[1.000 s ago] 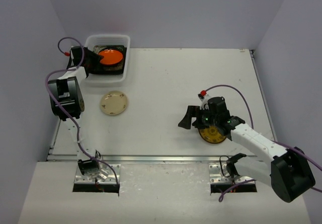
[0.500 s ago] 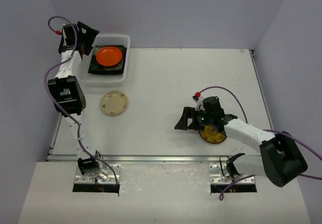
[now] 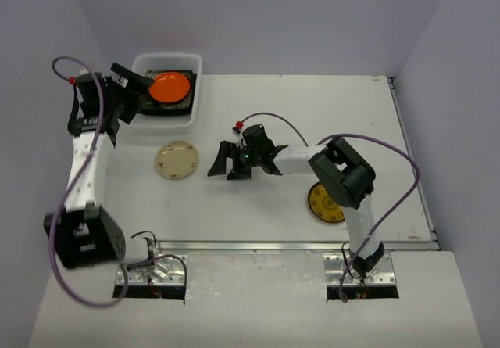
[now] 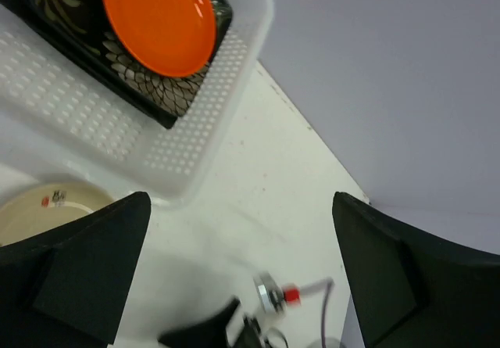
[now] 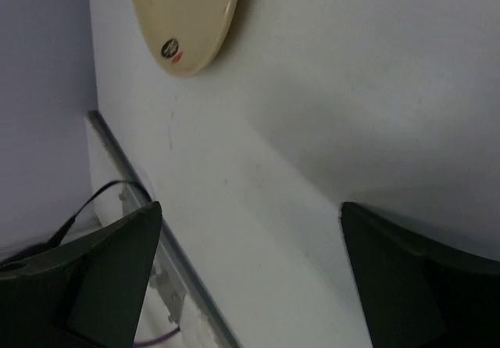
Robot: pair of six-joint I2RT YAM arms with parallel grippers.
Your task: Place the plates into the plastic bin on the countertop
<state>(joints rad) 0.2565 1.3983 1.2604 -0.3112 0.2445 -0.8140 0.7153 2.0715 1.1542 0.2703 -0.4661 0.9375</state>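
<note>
Right gripper (image 3: 222,162) swung left, off yellow-patterned round plate (image 3: 326,202) toward cream round plate (image 3: 176,160) on white countertop (image 3: 312,113); jaws apart, empty. Left gripper (image 3: 134,90) spread, empty, beside translucent white plastic bin (image 3: 168,57). Risk: fingers skid on low rim, shove plate away.

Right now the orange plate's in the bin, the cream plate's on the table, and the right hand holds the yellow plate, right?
No. The top view shows the right hand open and empty, with the yellow plate lying on the table. The orange plate is in the bin, the cream plate on the table.
</note>
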